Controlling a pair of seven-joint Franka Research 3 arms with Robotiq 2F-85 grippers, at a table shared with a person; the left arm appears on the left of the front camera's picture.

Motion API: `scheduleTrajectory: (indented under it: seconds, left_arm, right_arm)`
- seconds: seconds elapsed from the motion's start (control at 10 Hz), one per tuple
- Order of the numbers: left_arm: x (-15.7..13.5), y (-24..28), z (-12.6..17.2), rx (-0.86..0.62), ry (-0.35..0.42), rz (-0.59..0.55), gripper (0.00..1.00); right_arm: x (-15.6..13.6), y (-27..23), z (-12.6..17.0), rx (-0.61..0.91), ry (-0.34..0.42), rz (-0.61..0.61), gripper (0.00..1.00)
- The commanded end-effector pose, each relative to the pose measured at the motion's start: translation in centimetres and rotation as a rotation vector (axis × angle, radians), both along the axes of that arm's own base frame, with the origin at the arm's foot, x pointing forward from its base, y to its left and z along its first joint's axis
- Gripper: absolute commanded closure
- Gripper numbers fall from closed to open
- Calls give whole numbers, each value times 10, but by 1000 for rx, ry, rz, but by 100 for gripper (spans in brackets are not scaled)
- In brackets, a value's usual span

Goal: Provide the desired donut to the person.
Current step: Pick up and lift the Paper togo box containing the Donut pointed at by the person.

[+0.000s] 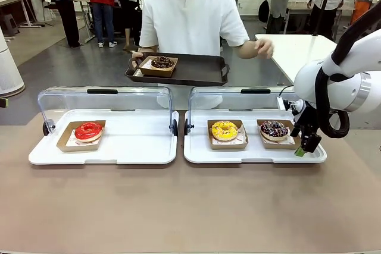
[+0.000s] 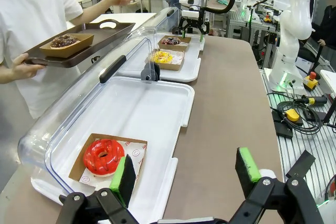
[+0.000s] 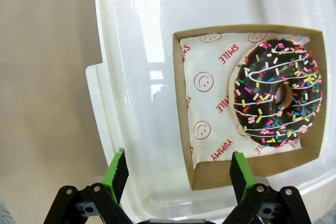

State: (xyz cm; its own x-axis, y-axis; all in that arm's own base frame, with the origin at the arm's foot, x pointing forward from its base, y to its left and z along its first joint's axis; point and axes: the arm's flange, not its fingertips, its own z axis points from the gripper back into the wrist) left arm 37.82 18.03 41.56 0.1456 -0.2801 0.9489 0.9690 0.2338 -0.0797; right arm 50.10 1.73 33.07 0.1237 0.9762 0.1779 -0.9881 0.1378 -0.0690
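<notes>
On the brown table (image 1: 190, 206) you have two white trays: the left tray (image 1: 137, 147) holds the red donut (image 1: 88, 130), the right tray (image 1: 196, 154) the yellow donut (image 1: 224, 129) and the sprinkled donut (image 1: 274, 128). Your right gripper (image 3: 178, 169) hangs over the edge of the sprinkled donut's box, fingers spread wide, empty. Your left gripper (image 2: 186, 174), equally wide and empty, hovers near the red donut. The person (image 1: 190, 16) holds a dark tray (image 1: 202, 71) carrying a chocolate donut (image 1: 162, 62).

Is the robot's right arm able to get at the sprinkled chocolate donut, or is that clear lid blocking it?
Probably yes. The clear lid is swung back, and the right gripper hangs open over the edge of the box holding the sprinkled donut, with nothing between.
</notes>
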Motion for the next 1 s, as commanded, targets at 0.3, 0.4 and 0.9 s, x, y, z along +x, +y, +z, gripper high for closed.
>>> scheduleTrajectory:
  seconds: [0.3, 0.4, 0.9]
  left_arm:
    - [-1, 0, 1, -7, -9, 2, 0]
    - [-1, 0, 1, -7, -9, 2, 0]
    - [-1, 0, 1, -7, -9, 2, 0]
  right_arm:
    - [10, -2, -5, -4, 5, -33, 0]
    - [11, -3, -6, -5, 7, -37, 0]
    - [12, -4, -8, -1, -1, -16, 100]
